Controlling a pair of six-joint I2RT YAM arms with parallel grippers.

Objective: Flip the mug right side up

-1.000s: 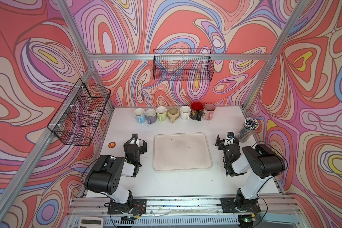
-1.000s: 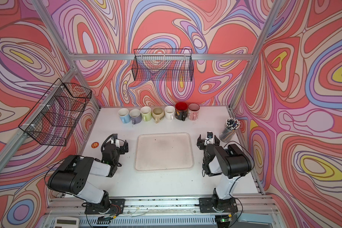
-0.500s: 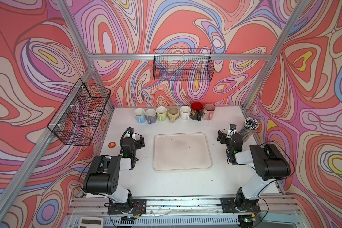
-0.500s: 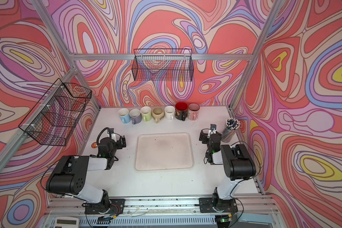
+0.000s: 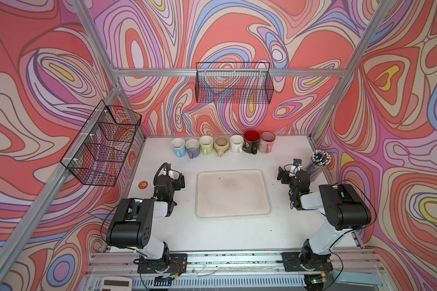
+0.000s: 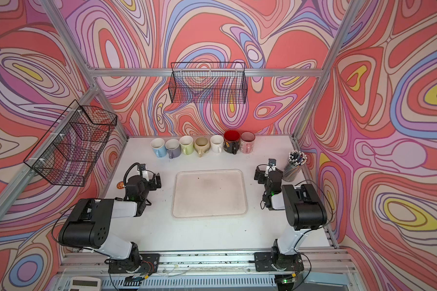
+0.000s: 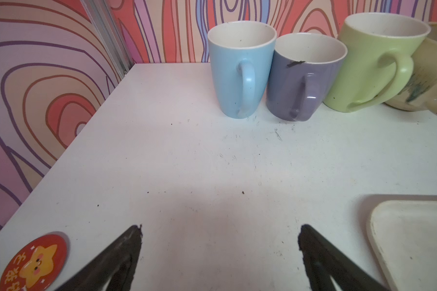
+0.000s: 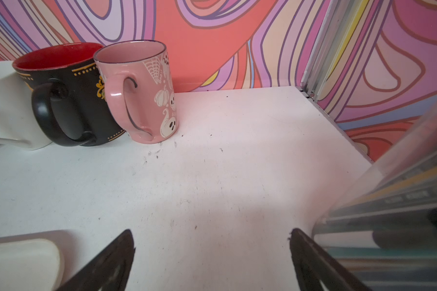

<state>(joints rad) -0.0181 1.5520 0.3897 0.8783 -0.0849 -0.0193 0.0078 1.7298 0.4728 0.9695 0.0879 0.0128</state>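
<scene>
The left arm (image 5: 159,209) is folded low beside the left edge of the table (image 5: 225,234), forearm directed at the far edge. The left gripper (image 7: 220,228) has its jaws spread wide, holding nothing. The right arm (image 5: 310,202) mirrors this pose beside the right edge. The right gripper (image 8: 211,233) likewise stands wide apart and empty, low over the surface.
</scene>
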